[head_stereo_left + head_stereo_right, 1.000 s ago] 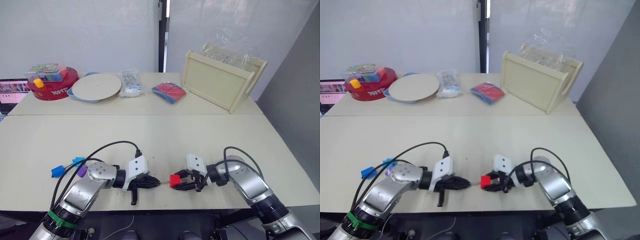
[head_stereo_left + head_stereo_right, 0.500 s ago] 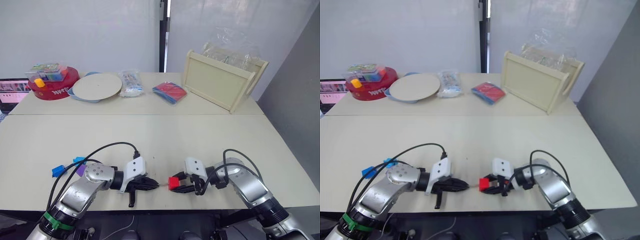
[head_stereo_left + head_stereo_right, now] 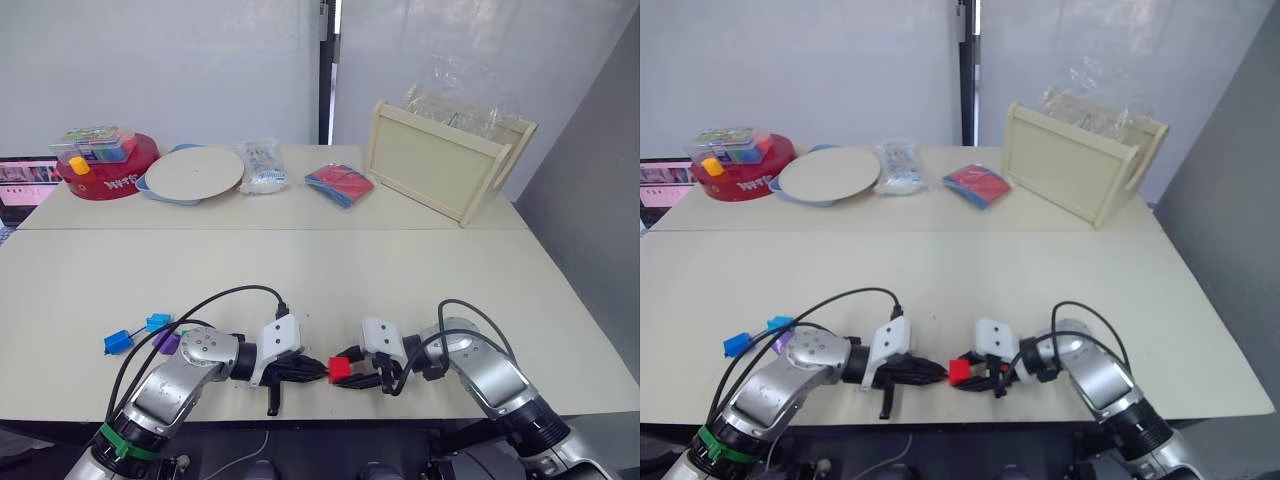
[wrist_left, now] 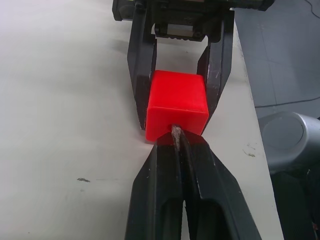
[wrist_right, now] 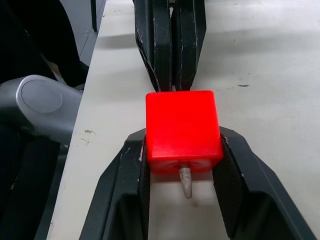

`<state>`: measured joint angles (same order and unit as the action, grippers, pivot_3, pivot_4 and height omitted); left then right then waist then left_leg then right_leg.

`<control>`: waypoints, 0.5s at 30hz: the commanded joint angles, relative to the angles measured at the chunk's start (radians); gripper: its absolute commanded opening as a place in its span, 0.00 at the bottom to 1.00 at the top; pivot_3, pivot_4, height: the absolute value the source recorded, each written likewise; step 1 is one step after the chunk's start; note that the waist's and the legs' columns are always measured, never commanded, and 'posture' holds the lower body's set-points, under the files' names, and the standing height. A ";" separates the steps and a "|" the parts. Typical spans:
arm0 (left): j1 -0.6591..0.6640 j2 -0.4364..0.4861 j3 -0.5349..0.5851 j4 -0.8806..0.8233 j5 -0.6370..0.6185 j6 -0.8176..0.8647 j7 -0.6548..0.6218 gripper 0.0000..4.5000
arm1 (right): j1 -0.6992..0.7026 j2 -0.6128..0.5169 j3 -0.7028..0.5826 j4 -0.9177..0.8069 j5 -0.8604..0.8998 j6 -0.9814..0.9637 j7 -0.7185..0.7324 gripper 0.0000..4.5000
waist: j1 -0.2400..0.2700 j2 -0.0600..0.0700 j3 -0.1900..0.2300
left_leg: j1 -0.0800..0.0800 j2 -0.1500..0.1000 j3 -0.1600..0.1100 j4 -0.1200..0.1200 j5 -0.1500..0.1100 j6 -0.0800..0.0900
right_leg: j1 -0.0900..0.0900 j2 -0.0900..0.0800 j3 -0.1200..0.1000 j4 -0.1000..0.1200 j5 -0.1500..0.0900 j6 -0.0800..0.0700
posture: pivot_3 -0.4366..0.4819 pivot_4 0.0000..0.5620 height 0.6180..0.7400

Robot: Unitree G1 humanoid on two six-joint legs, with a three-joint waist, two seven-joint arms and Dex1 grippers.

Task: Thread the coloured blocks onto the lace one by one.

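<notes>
Lace tip (image 5: 185, 182) already pokes out of the red block (image 5: 183, 131) on the right gripper (image 5: 183, 200) side. Right gripper is clamped on the block; left gripper (image 4: 177, 145), fingers pressed together on the lace, touches its opposite face.

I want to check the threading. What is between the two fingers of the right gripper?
The red block sits clamped between the right gripper's fingers, with the lace's pale tip poking out of it, in the right wrist view.
</notes>
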<state>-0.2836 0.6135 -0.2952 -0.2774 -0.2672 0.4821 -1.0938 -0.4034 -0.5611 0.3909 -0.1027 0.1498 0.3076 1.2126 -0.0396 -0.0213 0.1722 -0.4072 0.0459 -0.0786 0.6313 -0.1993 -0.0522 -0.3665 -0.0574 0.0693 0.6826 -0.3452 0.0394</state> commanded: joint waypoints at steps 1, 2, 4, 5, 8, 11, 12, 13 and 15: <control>-0.027 0.014 0.048 -0.039 -0.015 -0.043 0.005 0.00 | 0.029 -0.024 0.009 0.011 -0.017 0.004 -0.004 0.26 | 0.000 0.000 0.000 | 0.000 0.000 0.000 0.000 0.000 0.000 | 0.000 0.000 0.000 0.000 0.000 0.000 | 0.48 0.27 1.00; -0.025 0.015 0.054 -0.041 -0.023 -0.035 0.006 0.00 | 0.030 -0.026 0.007 0.015 -0.020 0.004 -0.009 0.26 | 0.000 0.000 0.000 | 0.000 0.000 0.000 0.000 0.000 0.000 | 0.000 0.000 0.000 0.000 0.000 0.000 | 0.48 0.27 1.00; -0.022 0.013 0.065 -0.042 -0.035 -0.026 0.017 0.15 | 0.030 -0.027 0.006 0.021 -0.023 0.001 -0.015 0.26 | 0.000 0.000 0.000 | 0.000 0.000 0.000 0.000 0.000 0.000 | 0.000 0.000 0.000 0.000 0.000 0.000 | 0.48 0.27 1.00; -0.021 0.014 0.066 -0.043 -0.038 -0.025 0.017 0.20 | 0.030 -0.025 0.005 0.022 -0.022 0.002 -0.019 0.26 | 0.000 0.000 0.000 | 0.000 0.000 0.000 0.000 0.000 0.000 | 0.000 0.000 0.000 0.000 0.000 0.000 | 0.48 0.27 1.00; -0.019 0.016 0.055 -0.026 -0.005 -0.046 0.029 0.44 | 0.029 -0.017 0.002 0.029 -0.021 0.006 -0.033 0.26 | 0.000 0.000 0.000 | 0.001 0.000 0.000 0.000 0.000 0.000 | 0.000 0.000 0.000 0.000 0.000 0.000 | 0.48 0.27 1.00; -0.012 0.023 0.062 -0.020 -0.016 -0.043 0.022 0.56 | 0.032 -0.012 0.004 0.030 -0.022 0.010 -0.043 0.26 | -0.001 0.000 0.000 | 0.001 0.000 0.000 0.000 0.000 0.000 | 0.001 0.000 0.000 0.000 0.000 0.000 | 0.48 0.27 1.00; -0.011 0.026 0.066 -0.021 -0.019 -0.043 0.020 0.56 | 0.032 -0.011 0.004 0.030 -0.022 0.011 -0.045 0.26 | -0.001 0.000 0.000 | 0.001 0.000 0.000 0.000 0.000 0.000 | 0.001 0.000 0.000 0.000 0.000 0.000 | 0.48 0.27 1.00; -0.009 0.031 0.069 -0.023 -0.020 -0.043 0.018 0.56 | 0.033 -0.011 0.003 0.030 -0.021 0.014 -0.047 0.26 | -0.001 0.000 0.000 | 0.001 0.000 0.000 0.000 0.000 0.000 | 0.001 0.000 0.000 0.000 0.000 0.000 | 0.48 0.27 1.00; 0.000 0.048 0.086 -0.033 -0.038 -0.028 0.007 0.56 | 0.035 -0.008 -0.001 0.029 -0.018 0.020 -0.054 0.26 | -0.002 0.000 0.000 | 0.001 0.000 0.000 0.000 0.000 0.000 | 0.001 0.000 0.000 0.000 0.000 0.000 | 0.48 0.27 1.00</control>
<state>-0.2905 0.6451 -0.2377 -0.2830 -0.2807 0.4588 -1.0756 -0.3840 -0.5662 0.3830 -0.0970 0.1492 0.2992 1.1793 -0.0418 -0.0214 0.1721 -0.4060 0.0460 -0.0786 0.6313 -0.1992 -0.0522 -0.3659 -0.0573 0.0694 0.6828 -0.3452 0.0394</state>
